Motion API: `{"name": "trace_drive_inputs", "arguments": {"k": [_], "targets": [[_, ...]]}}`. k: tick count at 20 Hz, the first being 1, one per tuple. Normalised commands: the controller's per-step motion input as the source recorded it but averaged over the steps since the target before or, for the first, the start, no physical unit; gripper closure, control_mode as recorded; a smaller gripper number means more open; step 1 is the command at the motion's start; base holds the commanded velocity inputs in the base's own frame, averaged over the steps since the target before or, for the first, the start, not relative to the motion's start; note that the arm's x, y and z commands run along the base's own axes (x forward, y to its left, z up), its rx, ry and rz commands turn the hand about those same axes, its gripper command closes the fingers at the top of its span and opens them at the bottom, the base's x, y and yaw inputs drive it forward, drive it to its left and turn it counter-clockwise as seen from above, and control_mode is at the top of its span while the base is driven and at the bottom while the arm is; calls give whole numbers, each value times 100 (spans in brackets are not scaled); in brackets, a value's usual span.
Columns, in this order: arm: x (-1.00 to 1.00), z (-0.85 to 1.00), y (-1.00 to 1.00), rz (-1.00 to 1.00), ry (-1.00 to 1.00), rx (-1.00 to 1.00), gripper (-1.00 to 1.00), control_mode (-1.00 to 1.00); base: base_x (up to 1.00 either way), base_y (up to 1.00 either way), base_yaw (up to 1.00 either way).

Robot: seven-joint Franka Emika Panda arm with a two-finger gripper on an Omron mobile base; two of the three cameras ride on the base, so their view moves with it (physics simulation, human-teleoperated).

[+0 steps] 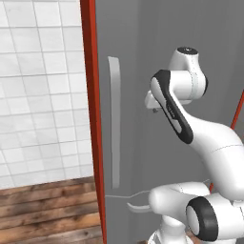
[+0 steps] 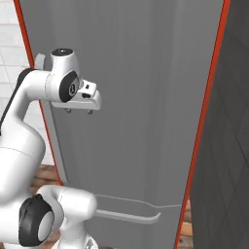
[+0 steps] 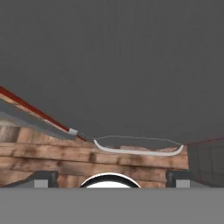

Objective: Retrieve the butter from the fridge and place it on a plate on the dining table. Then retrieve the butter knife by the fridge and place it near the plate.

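Grey fridge (image 1: 138, 57) door fills the background, top cut off; gripper (image 2: 78, 111) open, holding nothing.

I am operating in a kitchen: tall grey fridge (image 1: 143, 57) with vertical handle (image 1: 114, 121), white tiled wall (image 1: 43, 90), wood plank floor (image 1: 47, 209)

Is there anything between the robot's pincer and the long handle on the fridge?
No. In the left base view, only plain grey fridge door lies between the pincer and the long handle.
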Motion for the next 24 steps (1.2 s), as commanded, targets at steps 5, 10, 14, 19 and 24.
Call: {"name": "trace_drive_inputs", "arguments": {"k": [5,10,14,19,24], "targets": [[0,0,0,0,0,0,-100,100,-24,38,-11],[0,0,0,0,0,0,-100,100,-21,48,-30],[0,0,0,0,0,0,-100,100,-29,49,-31],[0,0,0,0,0,0,-100,100,-31,54,-26],[0,0,0,0,0,0,-100,100,-41,32,-9]]}}
